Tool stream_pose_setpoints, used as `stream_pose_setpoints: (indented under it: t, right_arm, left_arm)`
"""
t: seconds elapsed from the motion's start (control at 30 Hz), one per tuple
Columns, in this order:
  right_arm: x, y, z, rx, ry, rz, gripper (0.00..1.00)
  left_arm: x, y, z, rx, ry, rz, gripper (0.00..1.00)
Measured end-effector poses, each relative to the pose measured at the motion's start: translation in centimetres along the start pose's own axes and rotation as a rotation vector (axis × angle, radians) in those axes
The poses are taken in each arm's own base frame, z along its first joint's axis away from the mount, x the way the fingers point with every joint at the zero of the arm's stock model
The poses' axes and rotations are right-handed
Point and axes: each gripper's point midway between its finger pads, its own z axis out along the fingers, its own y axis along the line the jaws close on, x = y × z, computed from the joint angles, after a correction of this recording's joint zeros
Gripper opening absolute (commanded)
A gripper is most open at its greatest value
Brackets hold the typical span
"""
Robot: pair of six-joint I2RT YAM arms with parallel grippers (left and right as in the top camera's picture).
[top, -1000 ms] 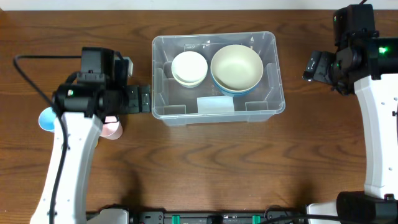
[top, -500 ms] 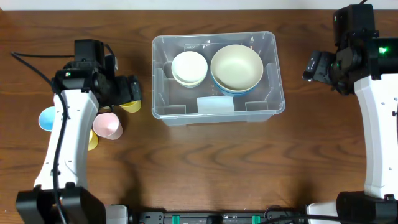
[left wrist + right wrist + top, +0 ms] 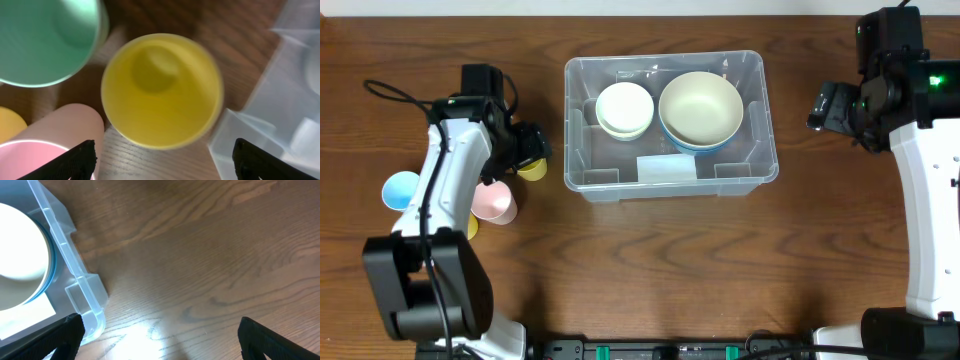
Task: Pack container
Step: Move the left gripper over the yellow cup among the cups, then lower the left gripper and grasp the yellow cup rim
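The container [image 3: 767, 130] is a clear bin at the table's middle, with a pale label [image 3: 666, 168]. Inside it are a stack of small cream bowls [image 3: 624, 108] and a large cream bowl with a blue outside [image 3: 700, 108]. My left gripper [image 3: 525, 150] is open and empty, just left of the container and over an upright yellow cup [image 3: 532, 169]. In the left wrist view the yellow cup [image 3: 161, 90] sits ahead of the open jaws [image 3: 165, 172], with the container's corner [image 3: 290, 90] to the right. My right gripper [image 3: 830, 105] is open and empty, right of the container.
Loose cups stand left of the container: a pink one [image 3: 495, 203], a blue one [image 3: 400, 190], a second yellow one [image 3: 470, 226] partly under the arm, and a green one [image 3: 50, 40]. The right wrist view shows the container's corner [image 3: 70, 270] and bare wood.
My left arm has drawn back from the container's left wall and come down; its gripper now hangs over the yellow cup. The right arm has not moved.
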Motion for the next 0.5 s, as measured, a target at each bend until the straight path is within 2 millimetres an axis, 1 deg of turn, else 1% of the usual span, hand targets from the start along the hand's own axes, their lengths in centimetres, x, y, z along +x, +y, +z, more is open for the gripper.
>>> stream_pose_setpoints:
  t: [0.1, 0.17, 0.3, 0.37, 0.5]
  right_arm:
    - [0.0, 0.0, 0.0, 0.000, 0.000, 0.000, 0.99]
    - [0.0, 0.0, 0.0, 0.000, 0.000, 0.000, 0.99]
    - [0.0, 0.0, 0.0, 0.000, 0.000, 0.000, 0.99]
    - [0.0, 0.0, 0.0, 0.000, 0.000, 0.000, 0.99]
    - [0.0, 0.0, 0.0, 0.000, 0.000, 0.000, 0.99]
  left_arm:
    - [0.1, 0.5, 1.1, -0.030, 0.021, -0.042, 0.87]
    - [-0.1, 0.5, 1.4, -0.035, 0.021, -0.055, 0.85]
    - [-0.4, 0.6, 1.4, -0.044, 0.005, -0.076, 0.81]
    - [-0.7, 0.6, 1.4, -0.047, -0.006, -0.083, 0.76]
    - [-1.1, 0.7, 1.4, -0.053, -0.024, -0.094, 0.73]
